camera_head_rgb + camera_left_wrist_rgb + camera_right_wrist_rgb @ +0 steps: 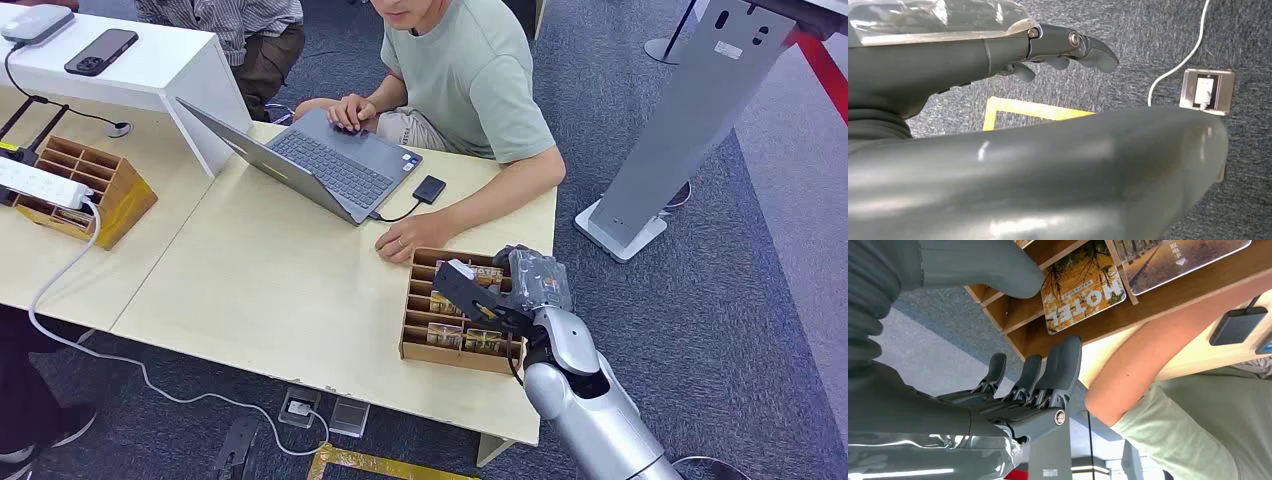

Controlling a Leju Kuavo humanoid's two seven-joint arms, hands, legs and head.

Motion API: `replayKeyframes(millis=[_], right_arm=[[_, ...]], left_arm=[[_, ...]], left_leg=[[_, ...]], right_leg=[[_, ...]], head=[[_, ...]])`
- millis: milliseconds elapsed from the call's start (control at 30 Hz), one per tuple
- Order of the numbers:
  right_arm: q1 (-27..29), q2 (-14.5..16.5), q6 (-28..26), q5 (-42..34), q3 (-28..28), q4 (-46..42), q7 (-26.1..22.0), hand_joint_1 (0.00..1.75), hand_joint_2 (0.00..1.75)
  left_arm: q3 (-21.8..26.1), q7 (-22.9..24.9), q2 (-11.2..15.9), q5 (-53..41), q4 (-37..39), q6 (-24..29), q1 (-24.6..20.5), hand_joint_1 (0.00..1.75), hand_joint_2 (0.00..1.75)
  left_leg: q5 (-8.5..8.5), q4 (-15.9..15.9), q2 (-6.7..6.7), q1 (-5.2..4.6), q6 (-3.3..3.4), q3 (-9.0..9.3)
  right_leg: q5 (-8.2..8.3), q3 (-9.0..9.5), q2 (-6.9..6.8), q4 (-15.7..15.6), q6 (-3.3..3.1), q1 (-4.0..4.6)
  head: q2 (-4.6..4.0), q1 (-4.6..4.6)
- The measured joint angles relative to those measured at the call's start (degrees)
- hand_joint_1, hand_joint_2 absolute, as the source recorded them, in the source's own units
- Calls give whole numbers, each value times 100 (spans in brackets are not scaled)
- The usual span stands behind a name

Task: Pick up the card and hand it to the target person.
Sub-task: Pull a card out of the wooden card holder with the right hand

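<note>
Head view shows my right hand (505, 285), fingers apart and empty, poised lower right over the compartmented wooden card tray (415, 340) to pick a yellow-printed hotel card (446, 335).

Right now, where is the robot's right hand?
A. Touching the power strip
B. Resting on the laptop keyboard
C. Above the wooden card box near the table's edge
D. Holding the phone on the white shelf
C: in the head view the right hand hangs over the wooden card box, fingers apart and holding nothing, beside the person's hand.
</note>
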Motion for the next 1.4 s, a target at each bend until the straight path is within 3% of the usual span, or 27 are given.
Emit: replayKeyframes(millis=[467,1400], right_arm=[[-65,93,-28,-13,0,226,-62,78,175],[-336,300,-135,-64,1,858,-270,83,175]], left_arm=[[-55,4,-6,2,0,0,-8,0,0],[-78,9,-8,87,0,0,-11,0,0]], left_leg=[[0,0,0,0,0,-1],[1,0,0,0,0,1]], right_leg=[[0,0,0,0,0,0],[1,1,0,0,-2,0]], head=[[1,1],[0,1]])
